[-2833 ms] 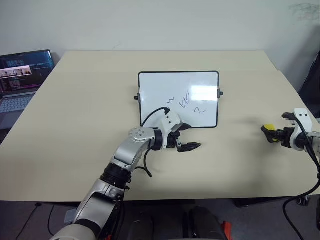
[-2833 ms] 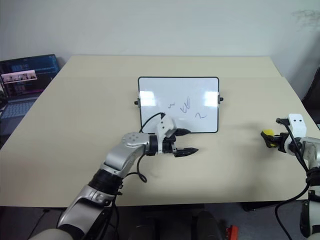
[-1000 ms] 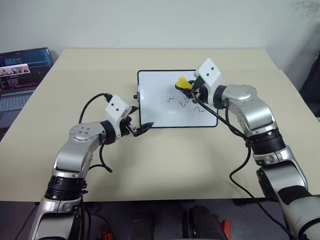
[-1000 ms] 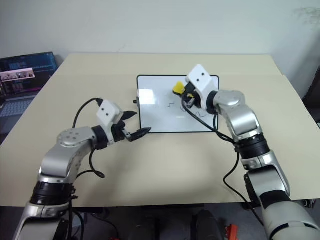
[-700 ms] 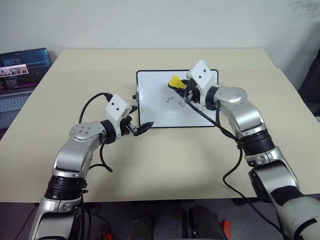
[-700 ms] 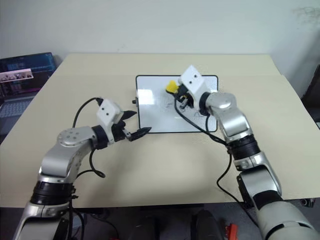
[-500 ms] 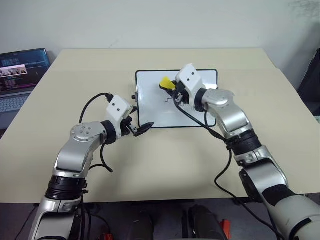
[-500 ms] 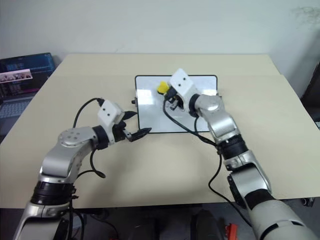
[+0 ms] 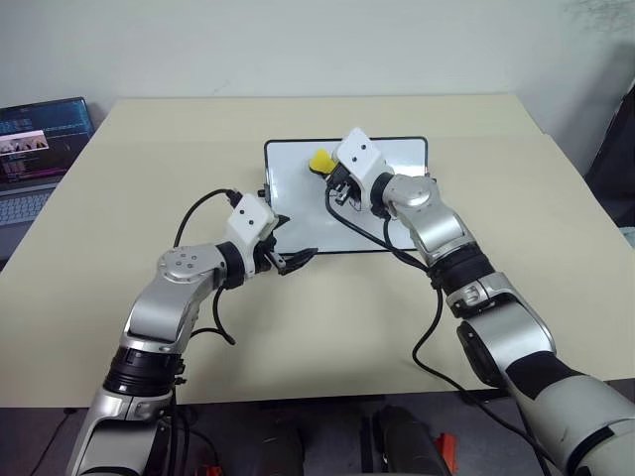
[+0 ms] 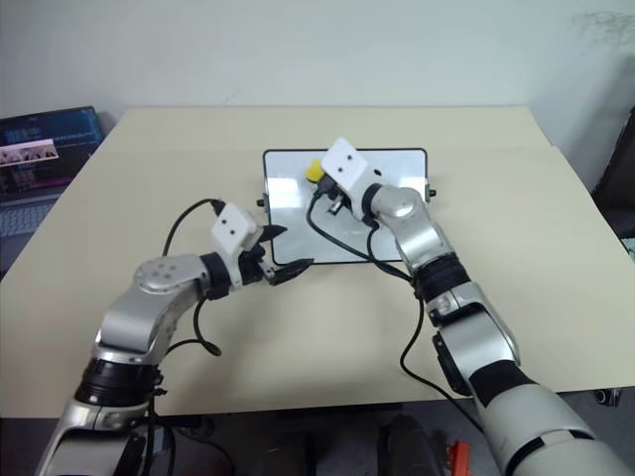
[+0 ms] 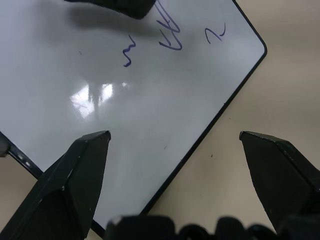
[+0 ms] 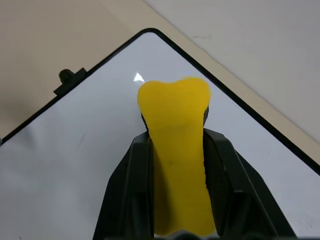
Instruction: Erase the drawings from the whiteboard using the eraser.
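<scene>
A: What has changed in the eye views?

B: Over the last second the right end effector [image 9: 328, 171] has carried the eraser [image 9: 319, 160] leftward across the whiteboard [image 9: 298, 213], from above the drawings toward the board's far left corner; the left end effector [image 9: 296, 260] has kept its place at the board's near left corner; its fingers stand spread there.

A: And where does the board lie?

B: Flat on the bench [image 9: 556, 258], about midway between the left and right edges, nearer the far edge; a laptop [image 9: 35, 149] stands off the bench's far left corner.

A: The left wrist view?

B: Both black fingers [image 11: 75, 180] are wide apart over the whiteboard's framed edge [image 11: 200, 137]; three blue drawings [image 11: 169, 37] show on the white surface; the bare bench lies beyond the frame.

A: The right wrist view?

B: The fingers [image 12: 130, 190] pinch the yellow eraser [image 12: 177, 150] from both sides, its flared end sticking out past the tips toward the board's rounded corner [image 12: 150, 33]; whether it touches the surface I cannot tell.
</scene>
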Robot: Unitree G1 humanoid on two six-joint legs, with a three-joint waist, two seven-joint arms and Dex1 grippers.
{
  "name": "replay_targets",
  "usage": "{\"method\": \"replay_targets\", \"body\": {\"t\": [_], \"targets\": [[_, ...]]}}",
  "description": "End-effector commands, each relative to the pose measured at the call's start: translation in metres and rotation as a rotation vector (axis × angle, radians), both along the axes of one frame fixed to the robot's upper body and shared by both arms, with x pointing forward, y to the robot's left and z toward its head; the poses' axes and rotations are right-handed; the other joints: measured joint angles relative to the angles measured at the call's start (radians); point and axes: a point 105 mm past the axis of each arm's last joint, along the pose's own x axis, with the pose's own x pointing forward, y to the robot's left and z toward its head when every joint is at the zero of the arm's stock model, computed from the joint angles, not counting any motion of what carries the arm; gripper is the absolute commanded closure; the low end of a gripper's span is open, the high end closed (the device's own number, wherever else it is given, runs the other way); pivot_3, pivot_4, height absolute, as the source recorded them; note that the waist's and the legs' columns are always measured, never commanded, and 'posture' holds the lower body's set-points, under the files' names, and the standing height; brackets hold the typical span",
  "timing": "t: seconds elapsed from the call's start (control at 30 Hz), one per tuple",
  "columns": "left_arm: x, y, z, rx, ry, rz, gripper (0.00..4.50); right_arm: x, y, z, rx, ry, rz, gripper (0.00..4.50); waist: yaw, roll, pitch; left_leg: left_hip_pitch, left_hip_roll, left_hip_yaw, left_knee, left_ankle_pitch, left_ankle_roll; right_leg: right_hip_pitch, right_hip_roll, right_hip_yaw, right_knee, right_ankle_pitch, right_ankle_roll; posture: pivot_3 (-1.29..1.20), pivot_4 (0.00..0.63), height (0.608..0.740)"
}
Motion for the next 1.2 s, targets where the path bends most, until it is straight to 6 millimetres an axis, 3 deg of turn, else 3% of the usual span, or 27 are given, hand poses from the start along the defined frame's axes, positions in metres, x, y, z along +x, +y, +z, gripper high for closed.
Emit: {"method": "replay_targets", "body": {"t": [0.03, 0.57, 0.83, 1.2], "targets": [[-0.002, 0.0, 0.027, 0.006, -0.111, -0.008, 0.0, 0.001, 0.004, 0.042, 0.115, -0.091, -0.003, 3.49, 0.0, 0.0, 0.0, 0.0, 0.0, 0.0, 0.0, 0.0, 0.0, 0.0, 0.0, 0.0, 0.0, 0.0, 0.0, 0.0, 0.15, 0.74], [-0.007, 0.013, 0.032, 0.027, -0.148, 0.056, 0.0, 0.008, 0.011, 0.051, 0.151, -0.111, -0.018, 3.49, -0.002, 0.0, 0.0, 0.0, 0.0, 0.0, 0.0, 0.0, 0.0, 0.0, 0.0, 0.0, 0.0, 0.0, 0.0, 0.0, 0.15, 0.74], [-0.01, 0.014, 0.029, 0.04, -0.13, 0.055, 0.0, 0.008, 0.019, 0.035, 0.085, -0.086, 0.012, 3.49, -0.002, 0.0, 0.0, 0.0, 0.0, 0.0, 0.0, 0.0, 0.0, 0.0, 0.0, 0.0, 0.0, 0.0, 0.0, 0.0, 0.15, 0.74], [-0.011, 0.013, 0.029, 0.038, -0.128, 0.056, 0.0, 0.016, 0.014, 0.009, -0.037, -0.048, -0.018, 3.49, -0.003, 0.0, 0.0, 0.0, 0.0, 0.0, 0.0, 0.0, 0.0, 0.0, 0.0, 0.0, 0.0, 0.0, 0.0, 0.0, 0.15, 0.74]]}}
